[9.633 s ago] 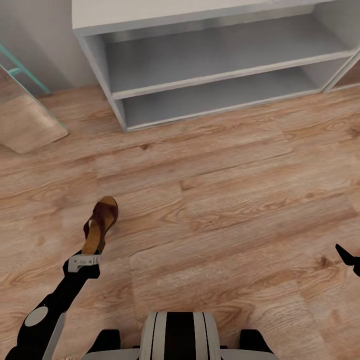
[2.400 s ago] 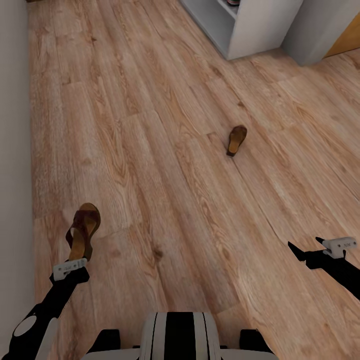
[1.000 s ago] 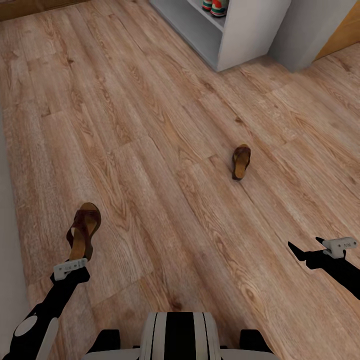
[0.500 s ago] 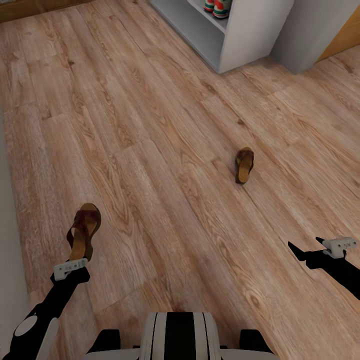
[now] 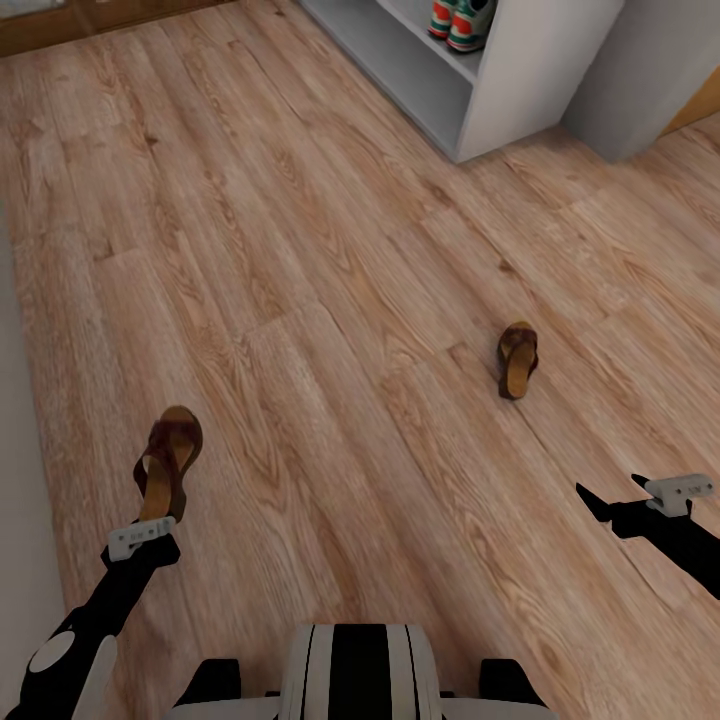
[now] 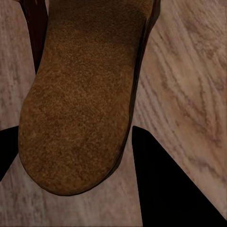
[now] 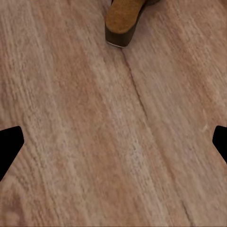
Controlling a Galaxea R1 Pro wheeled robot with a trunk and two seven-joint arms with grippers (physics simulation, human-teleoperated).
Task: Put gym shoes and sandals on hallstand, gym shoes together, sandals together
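The left gripper (image 5: 150, 520) is clamped on the heel end of one sandal (image 5: 168, 462), which sticks out ahead of the fingers with its toe pointing away from the robot; in the left wrist view the tan footbed of that sandal (image 6: 80, 99) sits between the two dark fingertips. The right gripper (image 5: 610, 497) carries nothing, and in its wrist view its fingers (image 7: 8, 144) stand wide apart over bare planks.

The second sandal (image 5: 518, 358) lies on the corridor floor (image 5: 300, 250), ahead of the right gripper and slightly toward the robot's midline, well apart from it. Its long axis runs roughly away from the robot, heel end nearest, so it lies almost in line with the right arm's reach. The right arm is clearly the nearer one, and the free one.

Beyond it, the hallstand (image 5: 530, 70) stands at the far right, with the gym shoes (image 5: 462, 20) already on a shelf near its end wall.
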